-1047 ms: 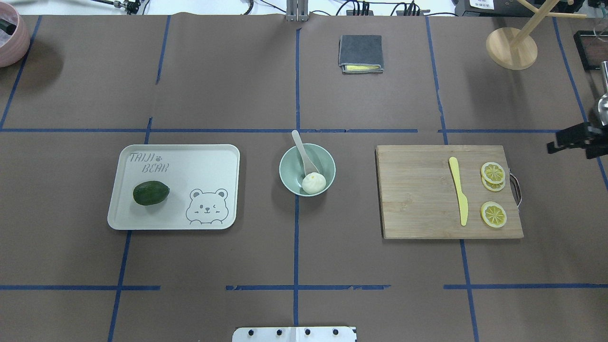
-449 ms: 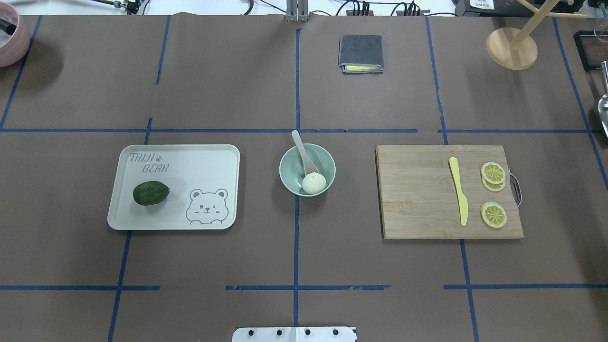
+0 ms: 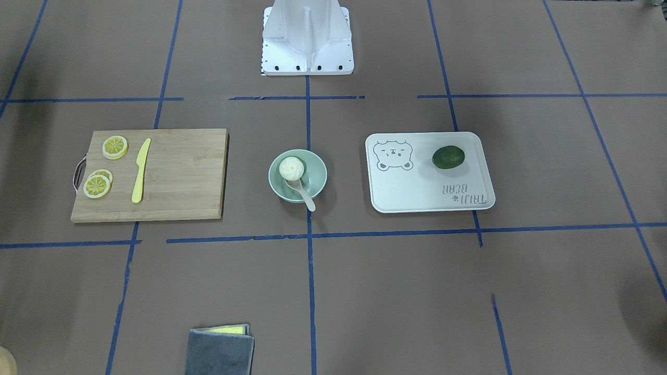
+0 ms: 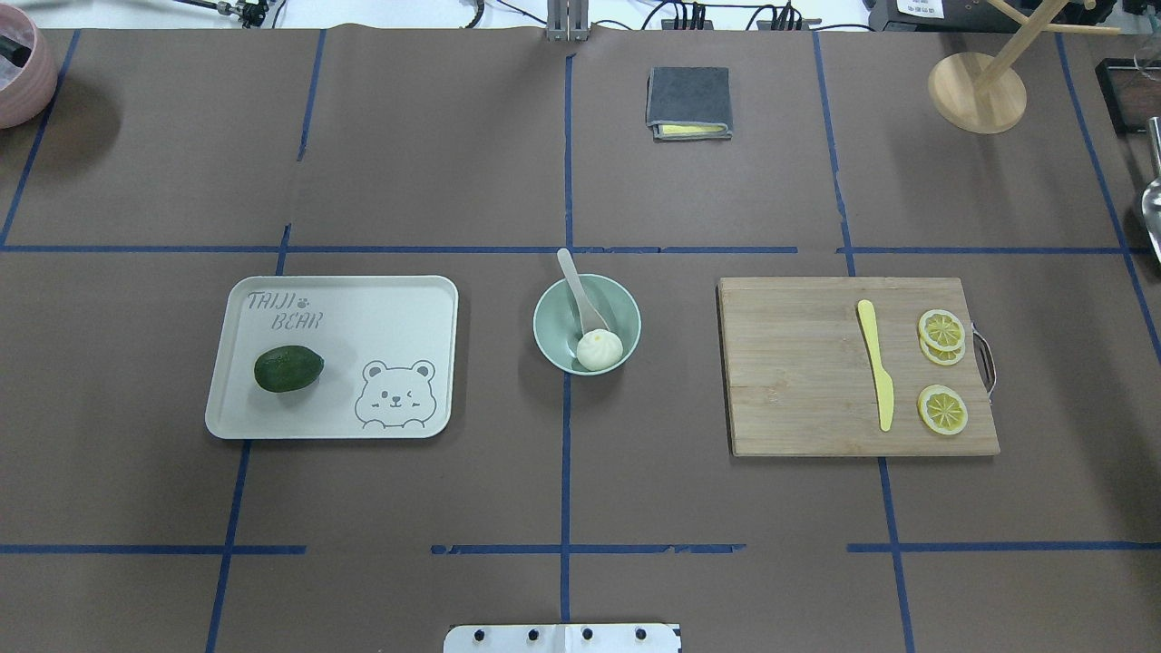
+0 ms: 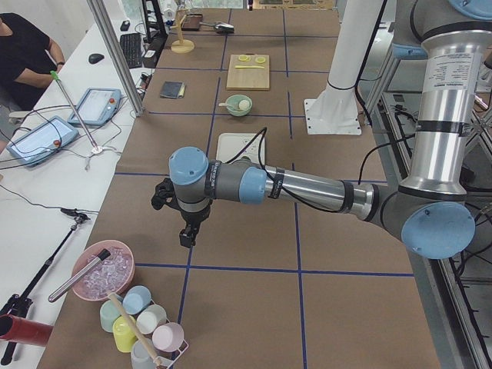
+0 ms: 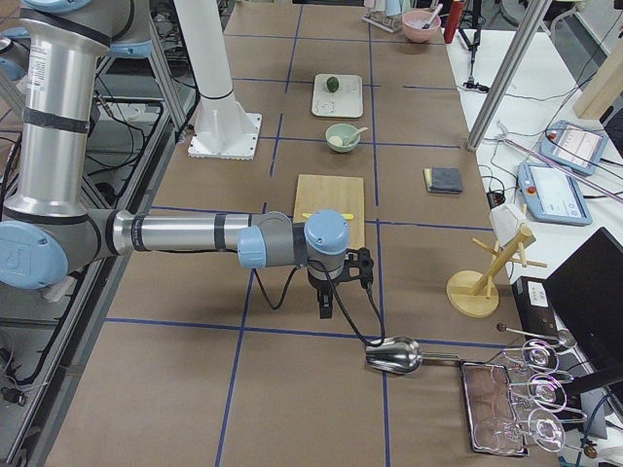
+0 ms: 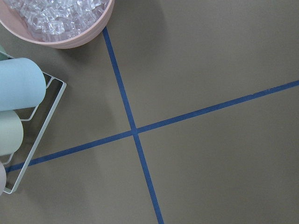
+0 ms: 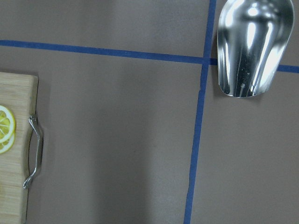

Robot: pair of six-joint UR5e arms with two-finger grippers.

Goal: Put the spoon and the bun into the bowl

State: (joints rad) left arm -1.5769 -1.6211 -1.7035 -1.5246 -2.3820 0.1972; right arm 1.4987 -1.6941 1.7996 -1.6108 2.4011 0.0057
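Observation:
The mint-green bowl (image 4: 626,307) stands at the table's middle, also in the front view (image 3: 319,173). The white pleated bun (image 4: 600,349) lies inside it. The off-white spoon (image 4: 577,288) has its scoop in the bowl beside the bun, and its handle leans over the far rim. My left gripper (image 5: 187,235) hangs over the table's left end, far from the bowl. My right gripper (image 6: 326,309) hangs past the cutting board at the right end. Both show only in the side views, and they are open.
A cream tray (image 4: 399,299) with a dark green fruit (image 4: 287,368) lies left of the bowl. A cutting board (image 4: 789,381) with a yellow knife (image 4: 876,363) and lemon slices lies to the right. A grey cloth (image 4: 688,100), wooden stand (image 4: 976,91), metal scoop (image 8: 252,44) and pink ice bowl (image 7: 88,28) stand further out.
My right gripper was at the right edge of the overhead view one second ago and has since left that view. The bowl, bun and spoon have not moved.

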